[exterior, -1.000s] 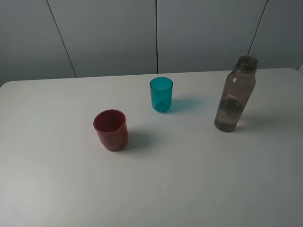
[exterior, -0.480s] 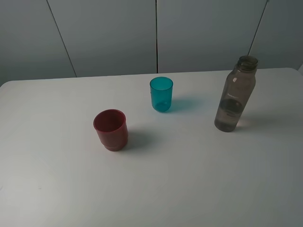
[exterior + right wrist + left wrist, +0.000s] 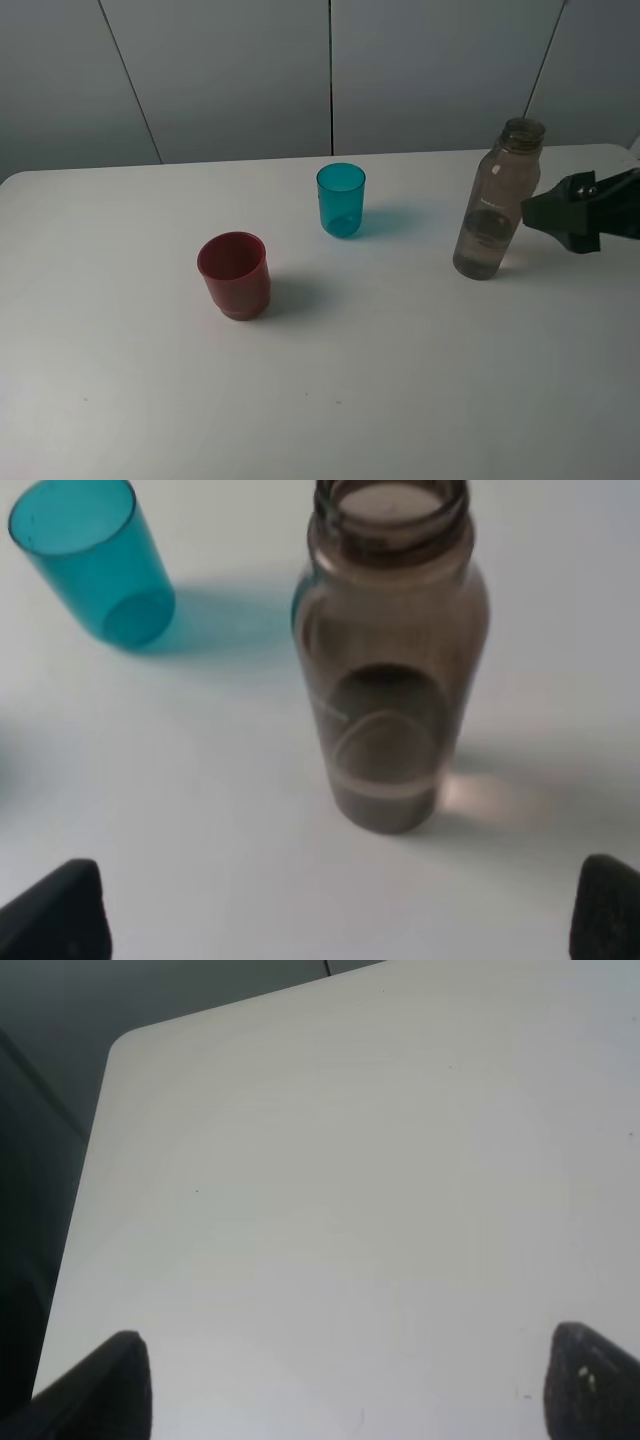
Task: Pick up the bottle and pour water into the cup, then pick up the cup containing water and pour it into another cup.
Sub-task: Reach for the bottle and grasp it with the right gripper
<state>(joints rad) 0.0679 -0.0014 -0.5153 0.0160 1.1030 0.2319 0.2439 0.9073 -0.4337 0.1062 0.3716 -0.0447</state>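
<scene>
The smoky grey-brown bottle stands upright at the right of the white table, capless, with water in its lower part. The teal cup stands at the middle back and the dark red cup to the front left of it. My right gripper is open, just right of the bottle and apart from it. In the right wrist view the bottle stands ahead between the spread fingertips of the gripper, with the teal cup beyond. My left gripper is open over bare table.
Grey wall panels rise behind the table's far edge. The left wrist view shows the table's rounded corner with a dark drop beyond it.
My right gripper has come into the exterior view from the right edge and now sits beside the bottle. The bottle and both cups have not moved.
</scene>
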